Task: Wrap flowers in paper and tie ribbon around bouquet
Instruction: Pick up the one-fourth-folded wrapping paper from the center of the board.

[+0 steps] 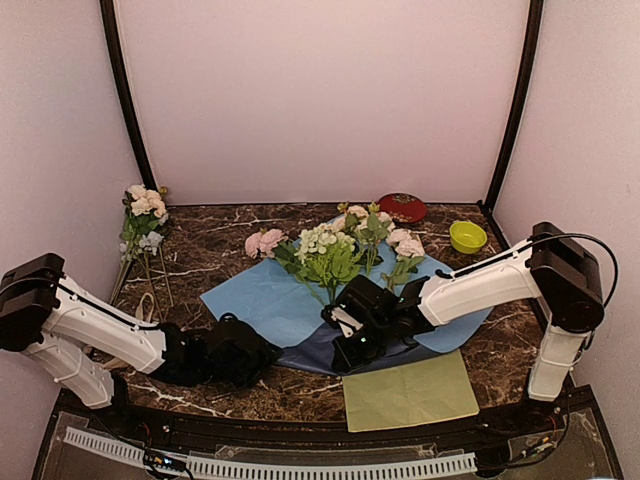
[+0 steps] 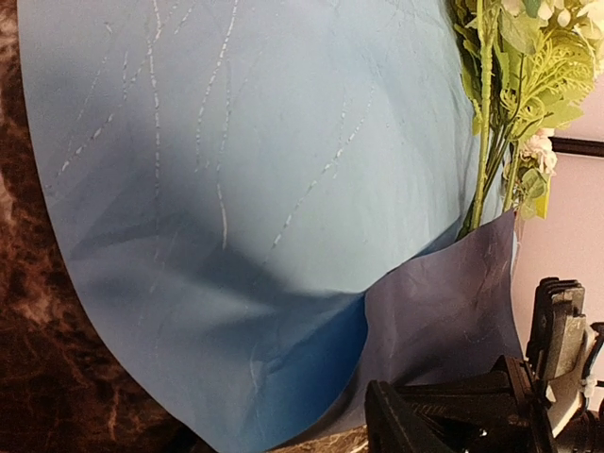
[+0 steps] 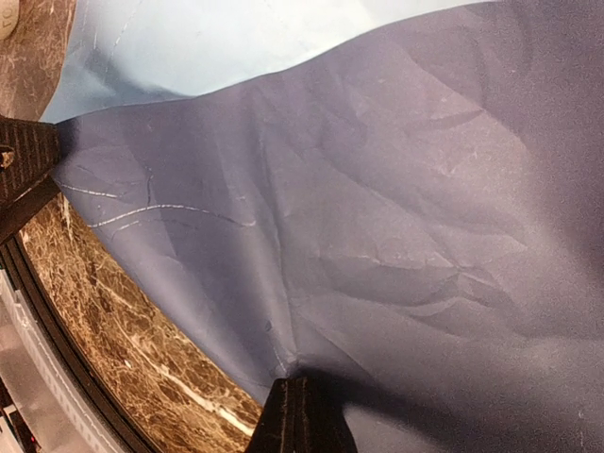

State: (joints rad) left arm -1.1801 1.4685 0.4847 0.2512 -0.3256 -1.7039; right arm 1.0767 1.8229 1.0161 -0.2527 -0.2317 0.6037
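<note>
desk (image 1: 220, 240): dark brown marble with white veins; it carried everything listed below.
paper (image 1: 260, 295): landmark. It lay spread at the middle of the desk, light blue face up. Its near edge was lifted and turned over, so the navy face showed as a creased flap.
flowers (image 1: 330, 250): lay on the paper. The pink and cream heads and pale green clusters were at its far side. The stems ran toward its near edge, and their lower ends went under the navy flap.
yellow-green sheet (image 1: 410, 390): flat on the desk, just beyond the paper's near-right edge.
right gripper (image 1: 348, 350): at the paper's near edge, over the navy flap. Its jaws were pressed together, pinching the flap, and creases fanned out from the pinch in the right wrist view.
left gripper (image 1: 265, 352): low, just beside the paper's near-left edge. Its jaws were about half open and closing; I could not tell whether they touched the paper.
second bunch (image 1: 143, 210): pink and cream flowers standing upright, well to the left of the paper.
red dish (image 1: 402, 207): beyond the paper's far edge.
green bowl (image 1: 467, 236): near the paper's far-right corner, off the sheet.
</note>
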